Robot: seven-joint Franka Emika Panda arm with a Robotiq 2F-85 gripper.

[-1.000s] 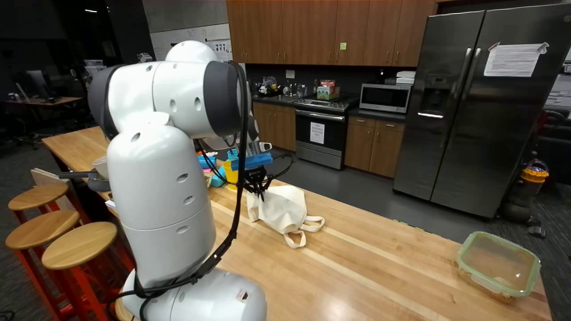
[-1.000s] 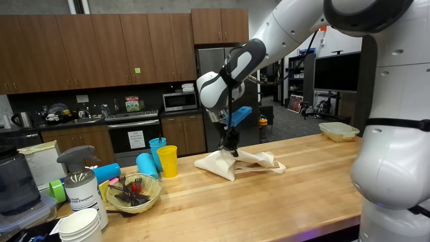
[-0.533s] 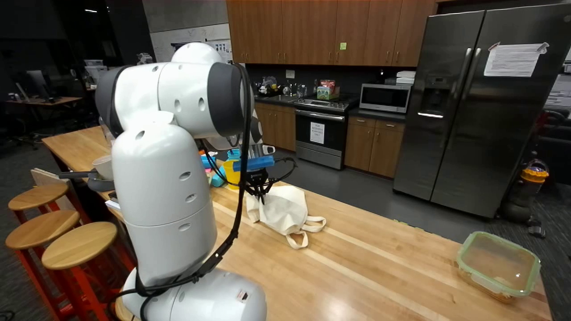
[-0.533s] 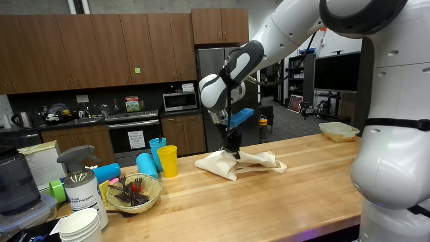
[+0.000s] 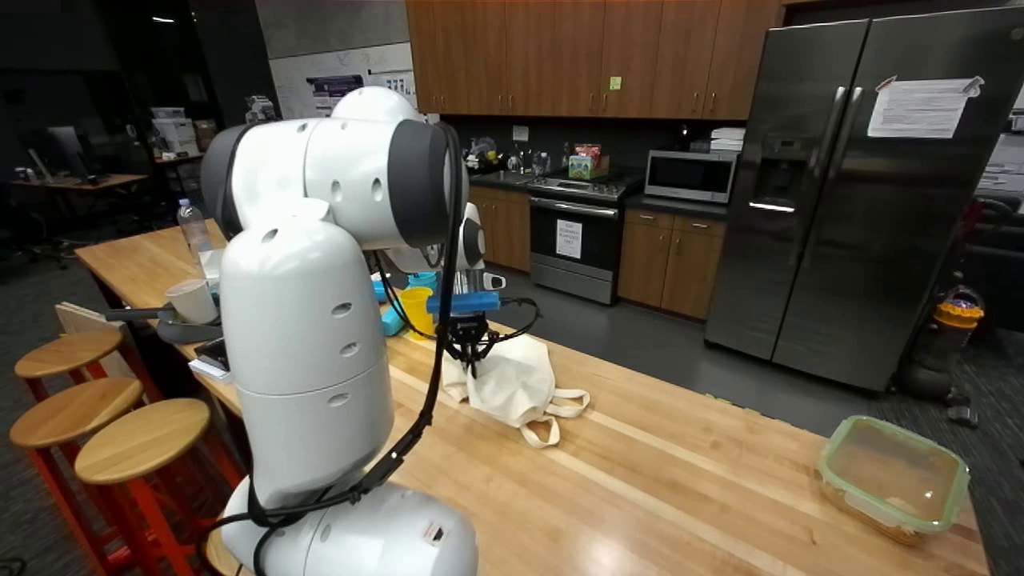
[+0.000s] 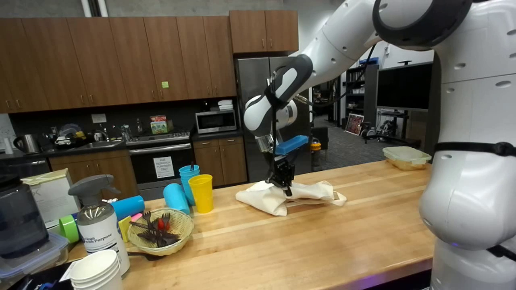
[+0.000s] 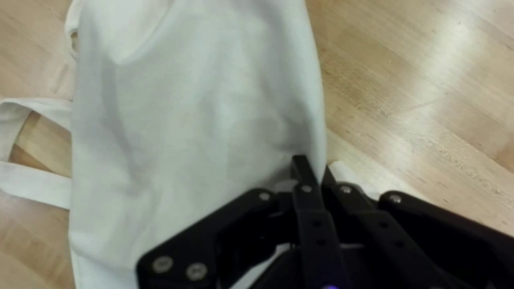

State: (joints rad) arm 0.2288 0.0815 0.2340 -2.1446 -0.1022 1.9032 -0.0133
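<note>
A cream cloth tote bag (image 5: 518, 386) lies crumpled on the wooden table in both exterior views. Its two strap handles (image 5: 570, 403) spread out on the side away from the cups. Low over the bag (image 6: 264, 199), my black gripper (image 6: 287, 191) points downward. In the wrist view the gripper (image 7: 317, 173) is shut on a folded edge of the bag (image 7: 192, 120), which runs in between the two fingers. Another bit of pale cloth (image 7: 351, 176) shows beyond the far finger. The underside of the bag is hidden.
A yellow cup (image 6: 201, 193) and blue cups (image 6: 176, 198) stand or lie close to the bag. A basket of dark forks (image 6: 161, 233), a spray bottle (image 6: 100, 229) and white cups (image 6: 96, 270) are nearer. A lidded glass container (image 5: 892, 480) sits at the table's far end.
My gripper has moved a little to the right and downward in both exterior views. The held part of the bag has shifted with it, and the handles have slid slightly right.
</note>
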